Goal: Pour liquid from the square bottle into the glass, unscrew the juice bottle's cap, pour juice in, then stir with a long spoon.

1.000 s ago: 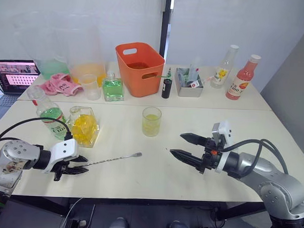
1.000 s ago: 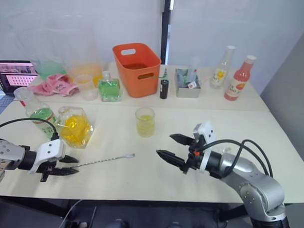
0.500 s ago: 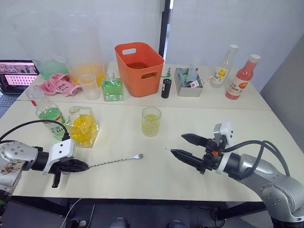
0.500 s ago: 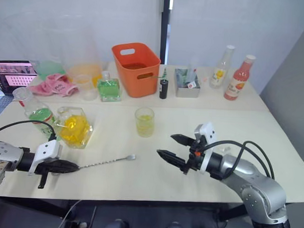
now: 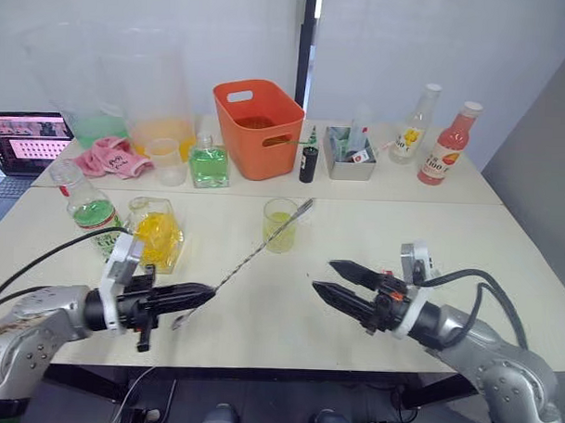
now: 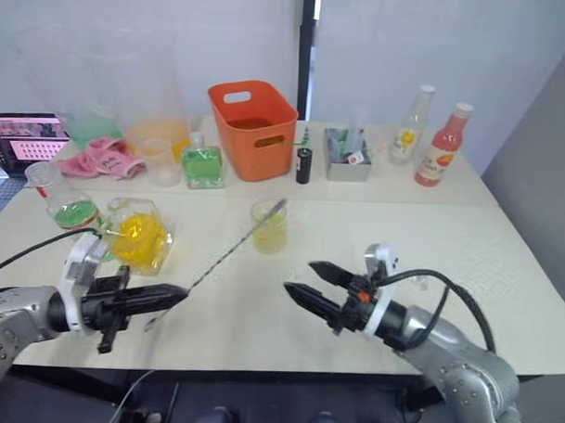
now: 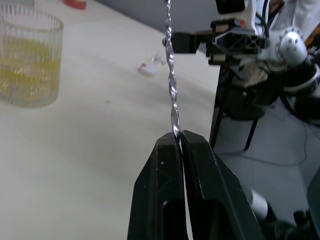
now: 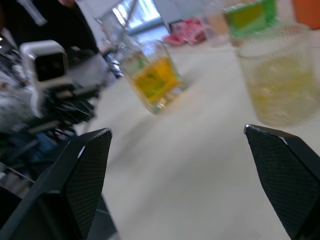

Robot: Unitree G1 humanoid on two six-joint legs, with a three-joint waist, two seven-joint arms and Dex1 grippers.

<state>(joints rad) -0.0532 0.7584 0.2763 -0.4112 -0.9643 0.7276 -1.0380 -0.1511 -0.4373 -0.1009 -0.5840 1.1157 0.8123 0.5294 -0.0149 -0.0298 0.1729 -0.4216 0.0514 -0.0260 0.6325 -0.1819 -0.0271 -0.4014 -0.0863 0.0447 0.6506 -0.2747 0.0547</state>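
The left gripper (image 5: 198, 292) is clamped on the long spoon (image 5: 253, 253), held off the desk (image 5: 259, 341) and slanting up toward the glass (image 5: 280, 224) of yellow drink. Stirring is the step in hand: next its far tip must dip inside the rim. The right gripper (image 5: 340, 284) hovers with fingers spread, holding nothing.

Orange bin (image 5: 258, 127), ribbed glass (image 5: 281, 224) of pale yellow liquid, silver twisted spoon (image 5: 253, 255).

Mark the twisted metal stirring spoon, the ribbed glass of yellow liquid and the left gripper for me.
Twisted metal stirring spoon (image 5: 253, 255), left eye view, middle of the shaft.
Ribbed glass of yellow liquid (image 5: 280, 230), left eye view, lower wall.
Left gripper (image 7: 178, 142), left wrist view, fingertips shut on the spoon.
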